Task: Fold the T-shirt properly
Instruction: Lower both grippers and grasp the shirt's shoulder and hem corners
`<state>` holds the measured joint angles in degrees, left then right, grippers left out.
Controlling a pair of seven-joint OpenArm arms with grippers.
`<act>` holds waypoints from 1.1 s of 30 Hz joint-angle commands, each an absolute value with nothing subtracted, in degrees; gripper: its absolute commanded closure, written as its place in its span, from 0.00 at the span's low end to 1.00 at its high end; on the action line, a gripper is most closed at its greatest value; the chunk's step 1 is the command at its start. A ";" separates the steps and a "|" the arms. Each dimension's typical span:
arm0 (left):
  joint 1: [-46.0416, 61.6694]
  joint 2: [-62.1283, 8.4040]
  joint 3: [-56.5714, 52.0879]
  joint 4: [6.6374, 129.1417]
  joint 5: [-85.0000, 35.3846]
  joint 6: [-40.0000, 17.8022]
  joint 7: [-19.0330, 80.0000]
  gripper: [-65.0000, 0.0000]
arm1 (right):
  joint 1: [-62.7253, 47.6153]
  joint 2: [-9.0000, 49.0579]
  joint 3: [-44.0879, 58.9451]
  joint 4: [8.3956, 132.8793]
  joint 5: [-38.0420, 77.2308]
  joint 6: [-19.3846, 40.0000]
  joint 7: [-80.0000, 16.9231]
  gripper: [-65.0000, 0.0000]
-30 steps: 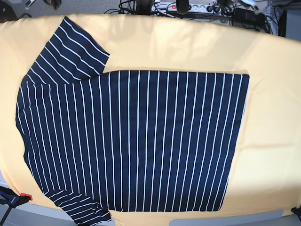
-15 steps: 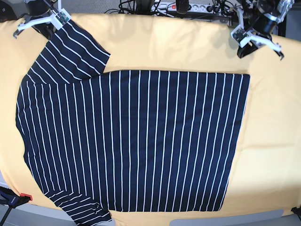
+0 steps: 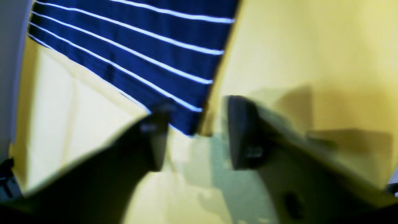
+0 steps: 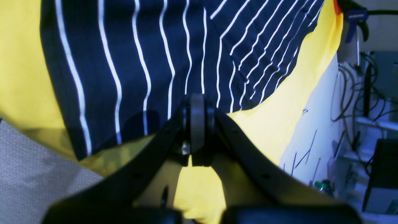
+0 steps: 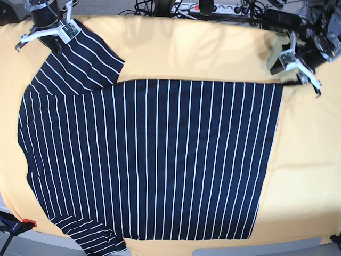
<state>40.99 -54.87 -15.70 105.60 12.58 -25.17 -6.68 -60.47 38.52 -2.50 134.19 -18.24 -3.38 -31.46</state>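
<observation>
T-shirt (image 5: 149, 160) is lying flat and spread on the yellow-covered counter (image 5: 213, 53), stripes running across its width, one sleeve at the near edge, the other angling off toward the far corner. Near edge: a black clamp with a red tip (image 5: 16, 225) is gripping the counter's corner, just beside the near sleeve.

Left fingers (image 3: 196, 133) are sitting at the far hem corner of the shirt. They are standing apart, the shirt's corner tip and yellow cover between them. In the left wrist view the corner tip (image 3: 189, 127) of the shirt is poking into the gap, closer to the dark finger (image 3: 155, 137) than to the other pad (image 3: 239, 133). I cannot tell if the cloth is touching either one; that view is blurred. In the base view this set (image 5: 295, 66) is hanging right at the hem corner, just off the cloth.

Right fingers (image 4: 197, 124) are pressed together, no gap showing. Their tips are lying over the far sleeve (image 4: 155, 62), close to its hem edge. Whether any cloth is pinched between them I cannot tell. Yellow cover is showing beside and under them. In the base view they (image 5: 61, 37) are sitting on the sleeve's outer end.

Beyond the counter's far edge: a power strip (image 5: 213, 8) and a tangle of cables (image 5: 154, 8).
</observation>
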 commanded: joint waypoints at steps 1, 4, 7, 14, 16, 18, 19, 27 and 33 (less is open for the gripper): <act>39.70 -56.64 -15.18 105.10 12.16 -24.69 -7.68 0.40 | -60.97 38.54 -2.20 135.00 -17.89 -4.03 -30.52 1.00; 35.07 -58.33 -10.50 102.61 13.61 -24.60 -7.70 0.40 | -60.97 37.69 -2.20 135.00 -16.27 -3.62 -29.65 1.00; 29.63 -59.40 -4.25 100.51 17.93 -22.09 -7.66 0.40 | -60.95 36.51 -2.20 135.00 -16.27 -2.72 -29.06 1.00; 17.89 -59.51 7.90 94.96 22.59 -19.18 -7.51 0.40 | -60.97 35.88 -2.20 135.00 -16.27 -2.74 -29.12 1.00; 15.09 -59.51 10.24 94.08 22.46 -19.20 -7.51 0.40 | -60.97 35.88 -2.20 135.00 -16.29 -2.74 -29.10 1.00; 13.13 -59.51 11.79 94.02 22.44 -19.25 -7.51 0.43 | -60.97 35.88 -2.20 135.00 -16.27 -2.76 -29.12 1.00; 12.45 -59.51 12.19 94.13 22.41 -19.27 -7.53 0.50 | -60.97 35.86 -2.20 135.00 -16.27 -2.74 -29.10 1.00; 11.57 -59.53 12.36 96.16 21.98 -17.93 -5.72 1.00 | -60.97 35.88 -2.20 135.00 -11.42 3.36 -28.95 0.78; 11.57 -59.51 12.36 96.16 21.98 -17.93 -5.56 1.00 | -59.94 35.88 -2.22 135.00 -7.25 7.60 -25.47 0.44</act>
